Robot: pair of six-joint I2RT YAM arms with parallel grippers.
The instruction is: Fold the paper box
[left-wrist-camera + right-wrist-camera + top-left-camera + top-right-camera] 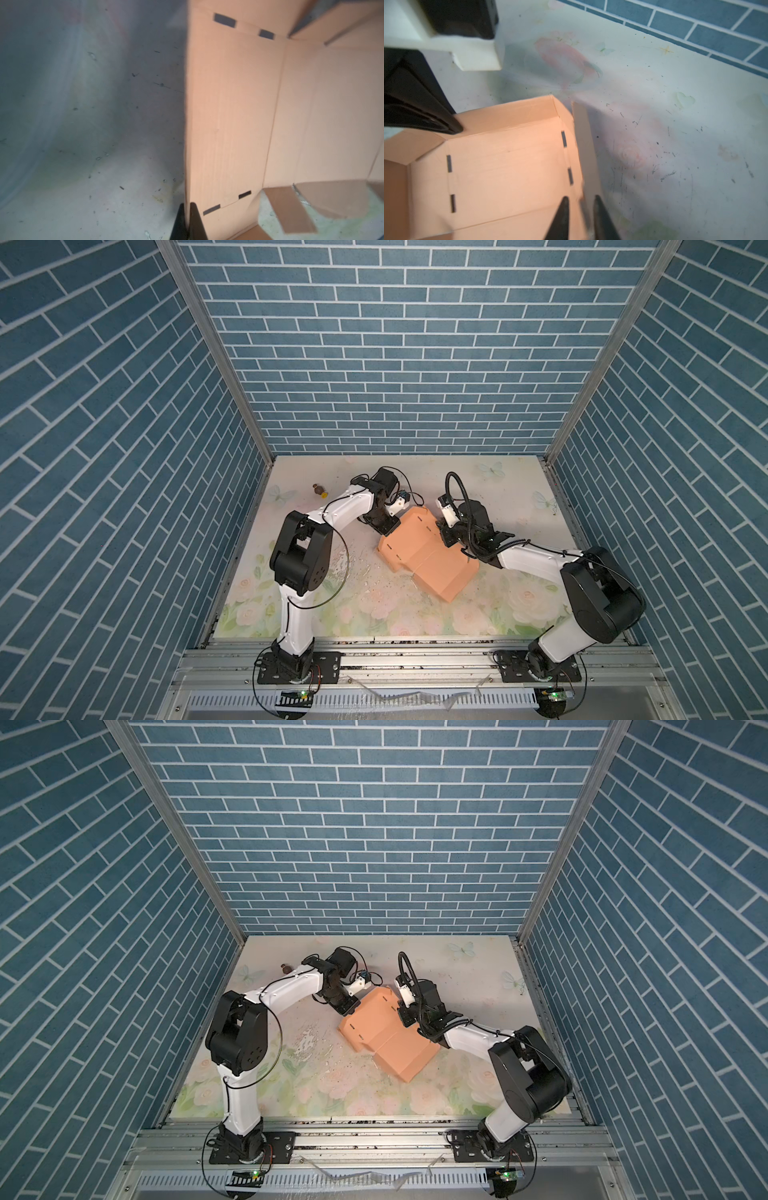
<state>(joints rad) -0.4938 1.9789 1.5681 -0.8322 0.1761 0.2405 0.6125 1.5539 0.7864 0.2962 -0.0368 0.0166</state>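
Blue brick-patterned walls [395, 364] enclose a flower-printed tabletop [365, 614], and you will find the peach-orange, thin-cardboard paper box [419, 549] lying half-formed near its middle, between the two arms, with some walls raised. Your left gripper [187, 205] is clamped tight on the edge of one raised side wall, in my judgement to hold it upright for the fold. Your right gripper [581, 197] straddles the opposite wall with its fingers [562, 216] partly apart; whether either touches the card cannot be told.
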